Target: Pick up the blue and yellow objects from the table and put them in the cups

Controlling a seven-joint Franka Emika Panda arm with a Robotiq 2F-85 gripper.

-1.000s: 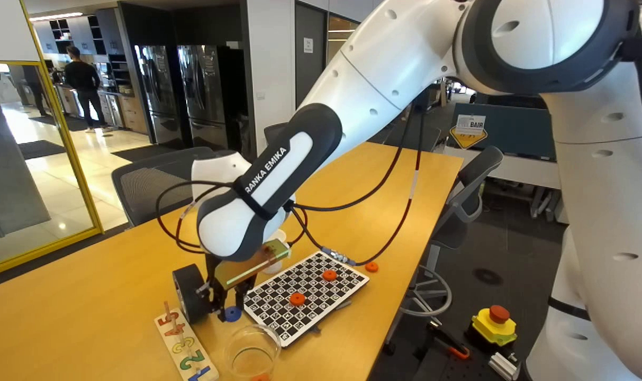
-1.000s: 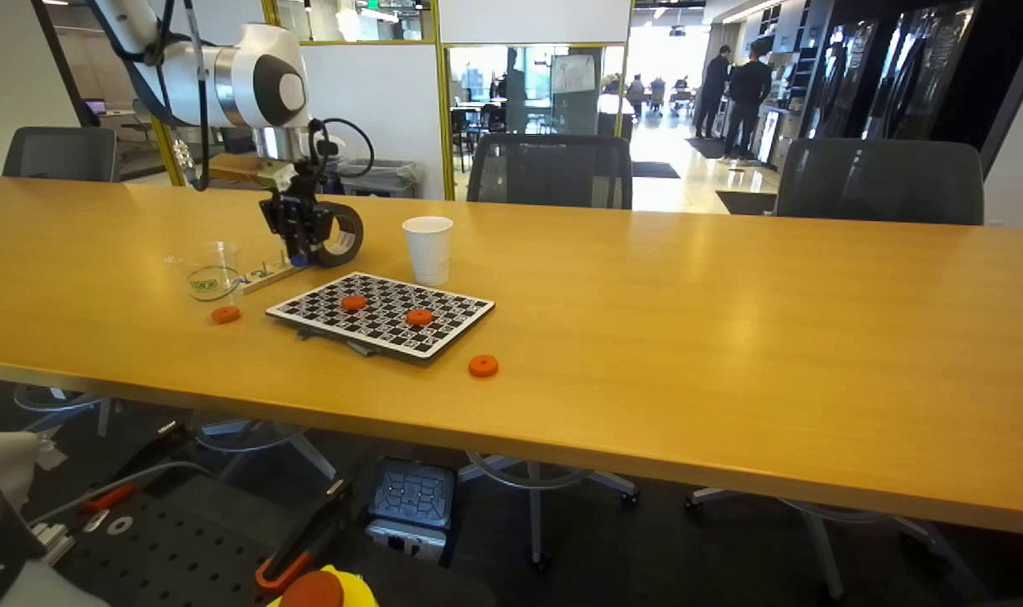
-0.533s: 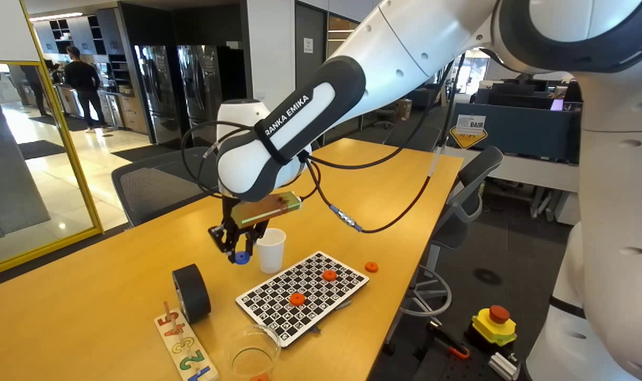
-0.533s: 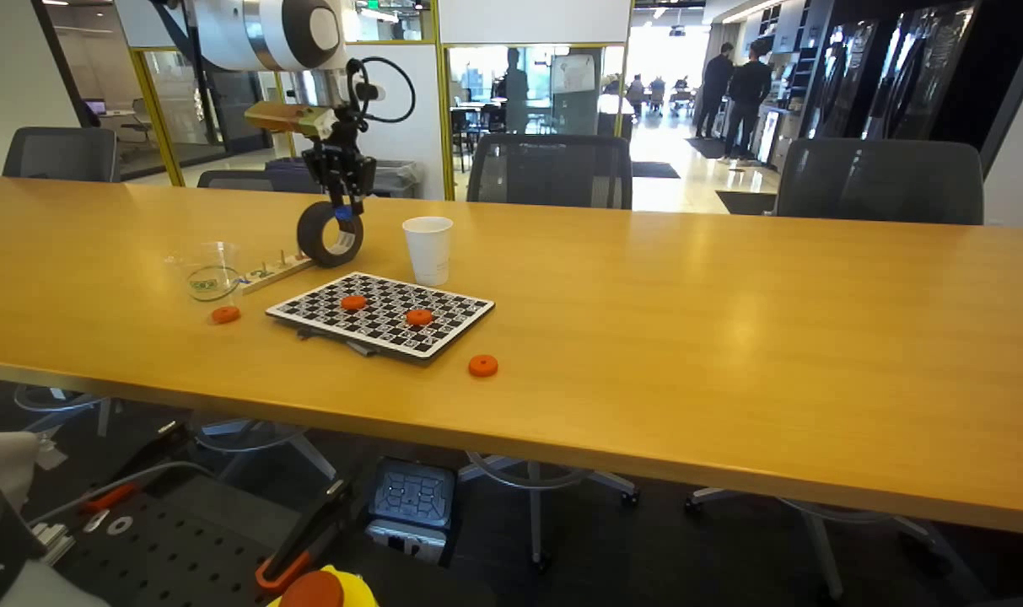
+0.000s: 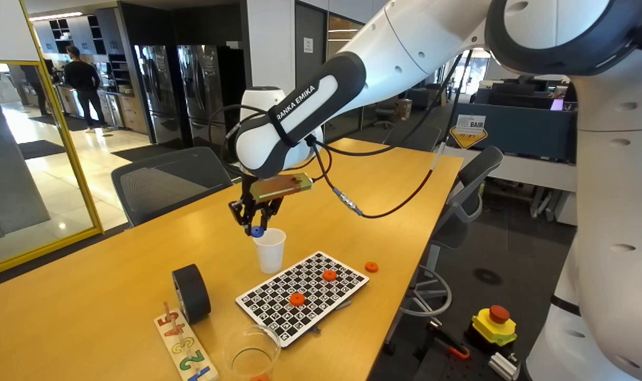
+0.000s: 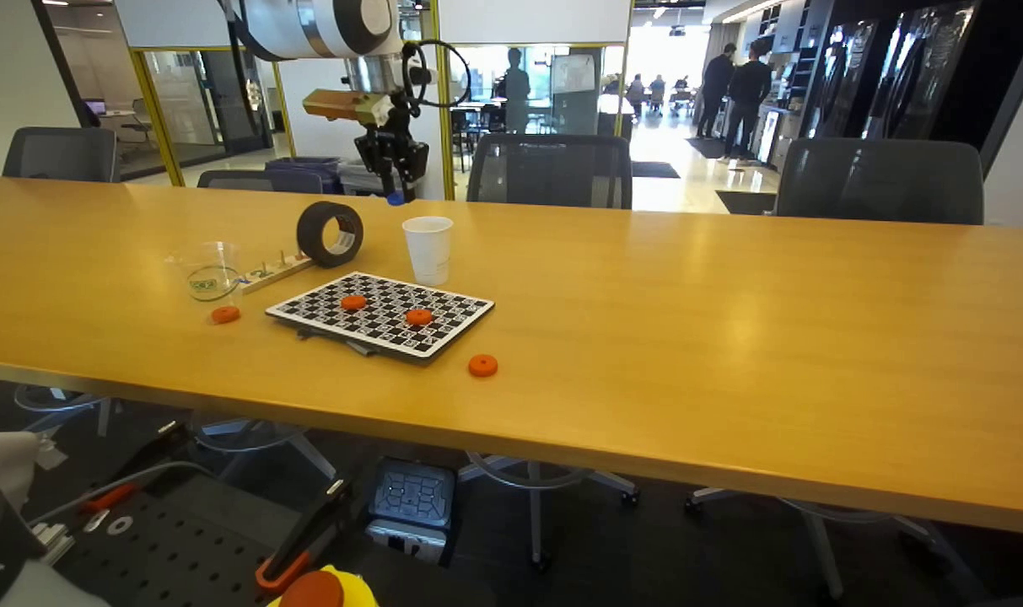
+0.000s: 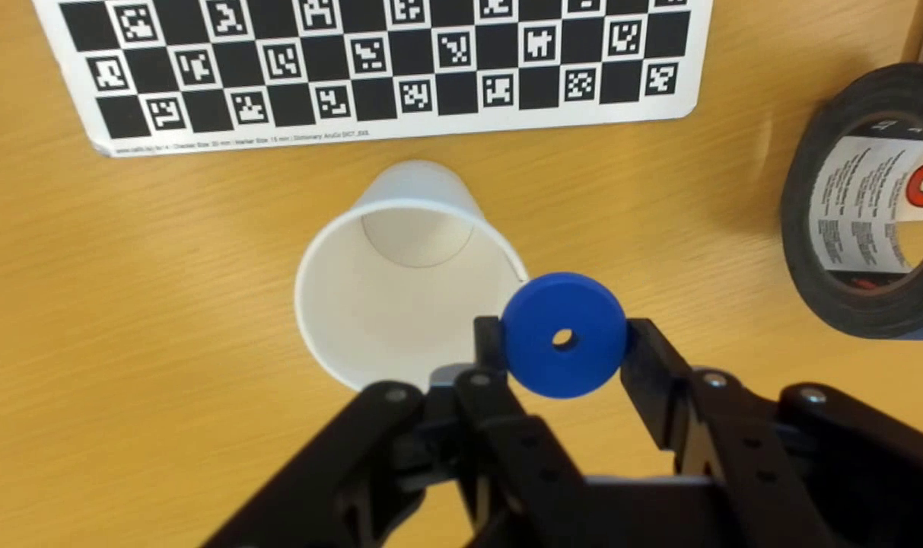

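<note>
My gripper is shut on the blue disc, its fingers on opposite sides of it. The disc also shows between the fingertips in both exterior views. In the wrist view it is at the right edge of the upright white cup, higher than the rim. The cup also stands in both exterior views. The clear cup stands at the left in an exterior view. Several orange-red discs lie on the table and board, such as one near the table's front.
The checkered board with two orange discs lies beside the white cup. A black tape roll stands on edge. The numbered wooden strip with thin pegs lies between the roll and the clear cup. Chairs surround the table.
The gripper lifted the blue disc from beside the tape roll and board. It carried the disc up and across toward the white cup. Cups, board and orange discs have not moved.
</note>
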